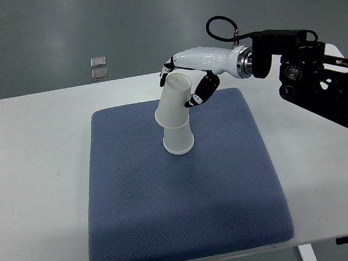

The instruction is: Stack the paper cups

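Top view of the stacking step. The right hand, white with dark fingertips, reaches in from the right on a black forearm and closes around the upper paper cup, thumb on the near-right side and the other fingers wrapped over the far-left rim. This cup is inverted and tilted, its base leaning toward the far right while its wide mouth sits over the lower paper cup, which stands mouth-down on the blue mat, midway between left and right in the far half. The tilt suggests the upper cup is not yet seated squarely; the grasp near its closed end likely leaves the mouth free to slide down over the lower cup. The mat lies on a white table, presumably to cushion and steady the cups.

Whether the two cups are already nested or merely touching at the rim cannot be told, since the overlap is hidden by the upper cup's wall. The fingers on the far side are only partly visible. Two small squares lie on the floor beyond the table, too small to identify. The left arm does not show.
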